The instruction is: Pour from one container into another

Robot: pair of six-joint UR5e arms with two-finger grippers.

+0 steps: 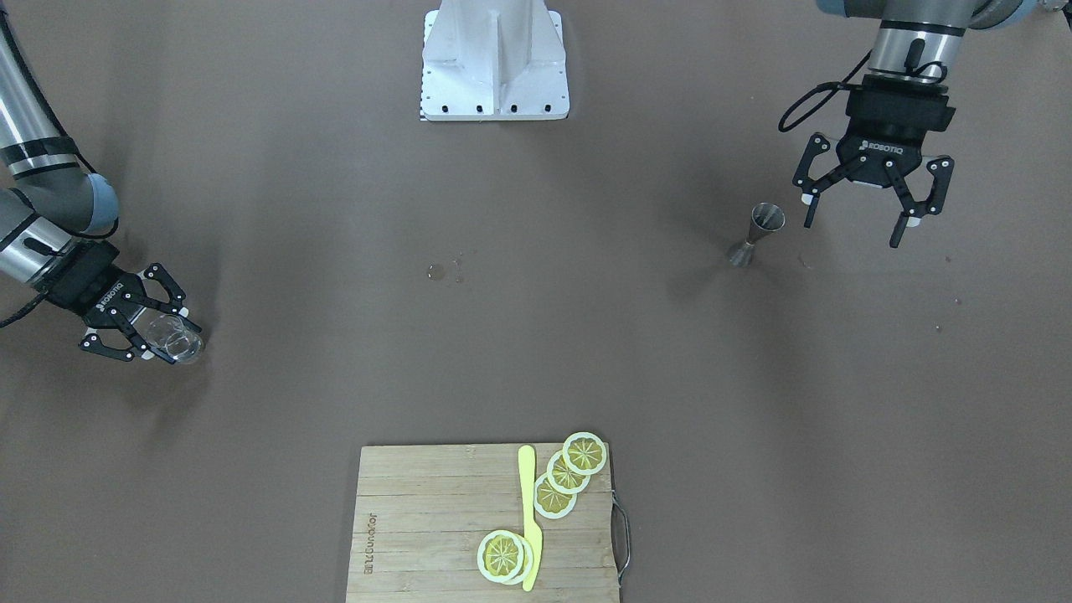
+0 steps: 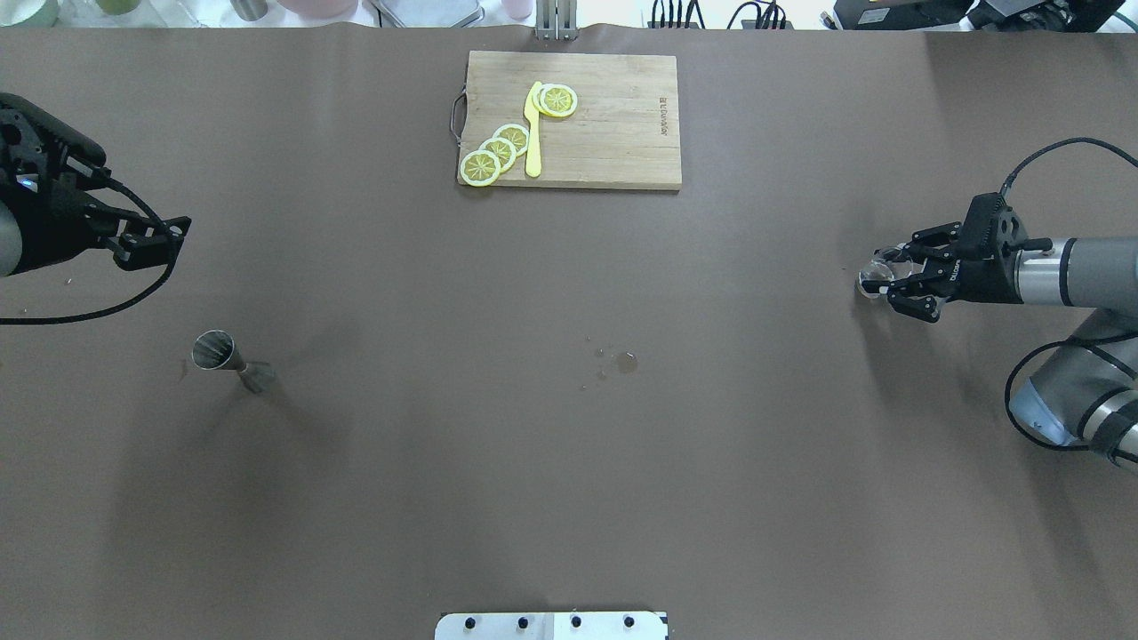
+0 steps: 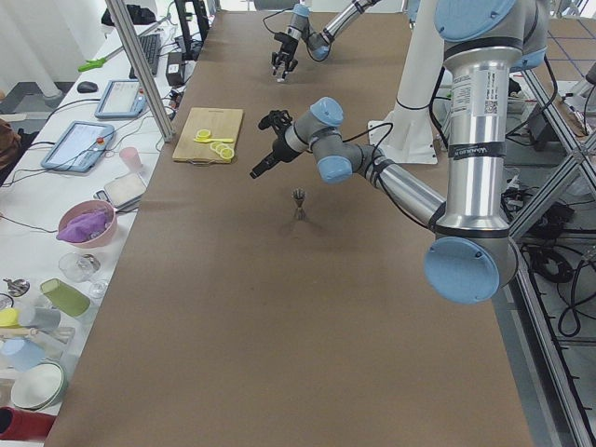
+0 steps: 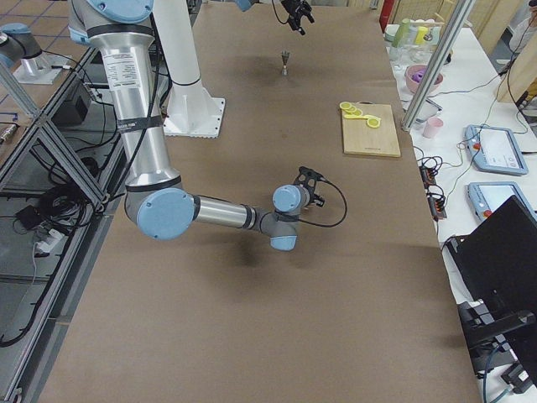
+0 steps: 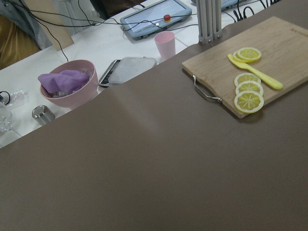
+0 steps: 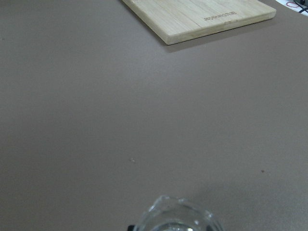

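Observation:
The clear glass cup is at the table's right end, held low over the surface, with my right gripper shut on it. The overhead view shows the same cup at the fingertips of the right gripper. Its rim peeks in at the bottom of the right wrist view. The grey steel jigger stands upright at the left end, also seen as jigger. My left gripper hangs open above and just beside it, holding nothing.
A wooden cutting board with lemon slices and a yellow knife lies at the far middle edge. A few water drops mark the table's centre. The robot base is at the near edge.

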